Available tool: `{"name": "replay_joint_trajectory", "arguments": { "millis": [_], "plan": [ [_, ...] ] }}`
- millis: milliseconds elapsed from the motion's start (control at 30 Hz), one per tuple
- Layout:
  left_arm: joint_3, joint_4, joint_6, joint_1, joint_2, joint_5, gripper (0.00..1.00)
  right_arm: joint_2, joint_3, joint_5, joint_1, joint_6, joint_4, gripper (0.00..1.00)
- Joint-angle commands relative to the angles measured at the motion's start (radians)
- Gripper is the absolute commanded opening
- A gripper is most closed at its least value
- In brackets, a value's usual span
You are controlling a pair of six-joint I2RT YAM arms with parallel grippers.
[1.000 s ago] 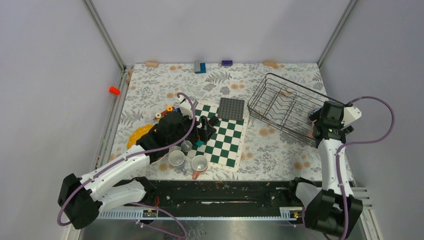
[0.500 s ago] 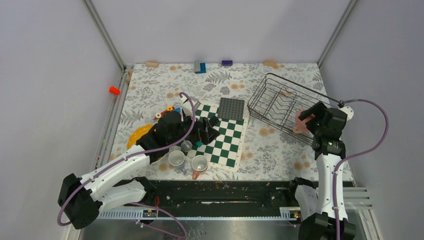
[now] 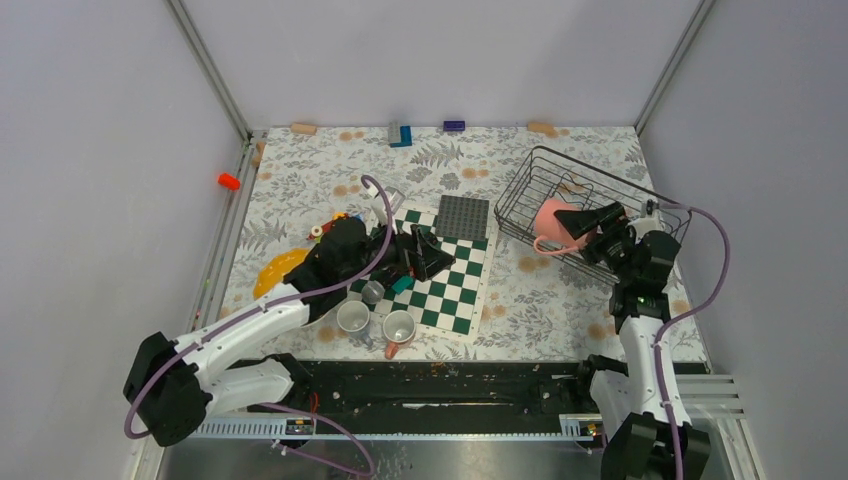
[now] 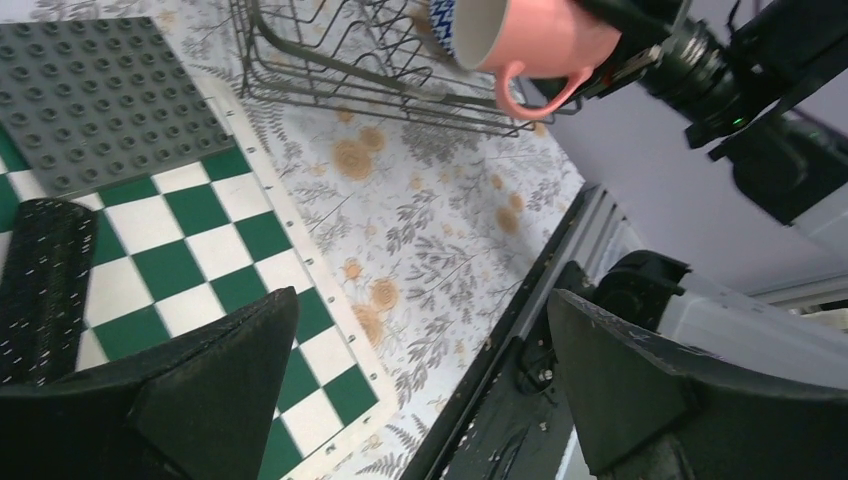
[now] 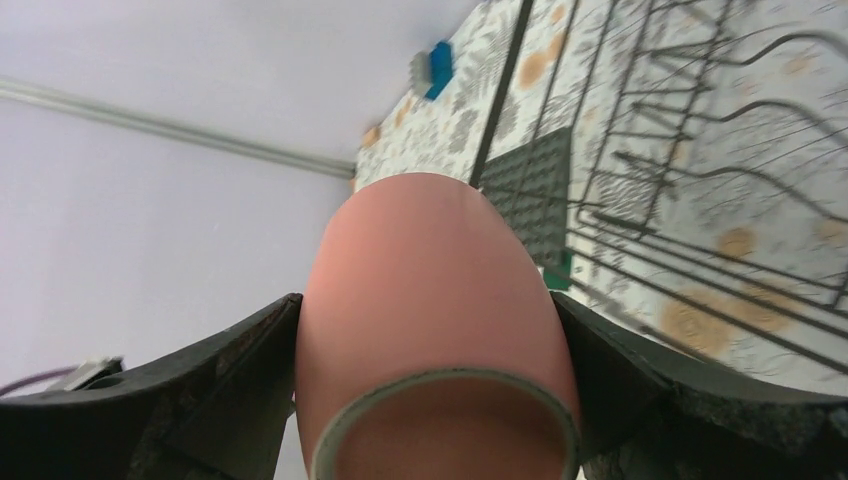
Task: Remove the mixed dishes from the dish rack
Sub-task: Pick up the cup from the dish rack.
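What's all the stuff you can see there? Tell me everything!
dish rack: one, black wire, far right.
pink mug: one, pink, held above the rack.
mugs: two, pale inside, near edge beside the chessboard.
plate: one, yellow-orange, left, partly under the left arm.
chessboard: one, green and white, middle.
studded plate: one, dark grey, at the chessboard's far edge.
toy blocks: two, blue and purple, far edge.
left pincer: one, black, open above the chessboard.
right pincer: one, black, shut on the pink mug.
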Motion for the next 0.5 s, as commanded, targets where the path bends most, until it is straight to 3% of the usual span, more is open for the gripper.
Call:
{"name": "replay_joint_trajectory", "arguments": {
  "millis": [0,267,467],
  "plan": [
    [0.005,0.192,-0.103,0.004,0.044,0.077,0.99,-0.052,-0.006,-0.103,0.072,0.130,0.253,0.10],
    [0.000,0.461,-0.235,0.001,0.158,0.298,0.99,-0.026,-0.027,-0.074,0.330,0.175,0.378,0.06],
    [-0.032,0.509,-0.243,-0.006,0.136,0.294,0.99,0.047,-0.011,-0.097,0.452,0.196,0.456,0.05]
  ]
}}
